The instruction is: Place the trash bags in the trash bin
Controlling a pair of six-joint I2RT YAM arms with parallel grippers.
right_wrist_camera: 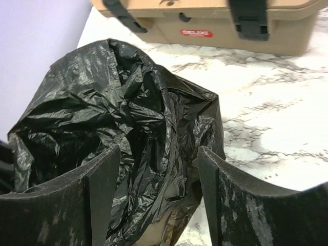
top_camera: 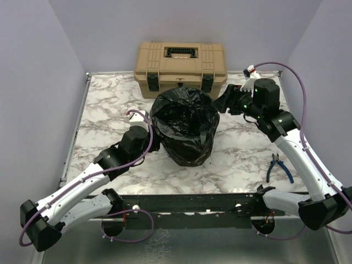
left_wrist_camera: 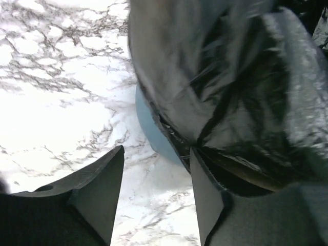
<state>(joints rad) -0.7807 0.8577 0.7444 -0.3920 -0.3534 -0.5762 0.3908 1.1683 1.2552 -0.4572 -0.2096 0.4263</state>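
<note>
Bag [top_camera: 184, 124] lay bunched over bin [left_wrist_camera: 148, 128], centre of desk [top_camera: 104, 115]. Left claw [left_wrist_camera: 156, 154], right claw [right_wrist_camera: 159, 154] spread, empty. Risk: sideways tug could topple bin or strip bag off rim.

A tan toolbox [top_camera: 180, 67] with black latches sits at the back of the white marble tabletop [top_camera: 110, 104]. Blue pliers [top_camera: 275, 162] lie on the right, well apart from it.

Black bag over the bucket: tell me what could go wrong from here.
The bag covers the bucket, mouth and sides, so a pull by the open left gripper may drag or tip it. The open right gripper could snag loose film, and the toolbox stands close behind.
</note>
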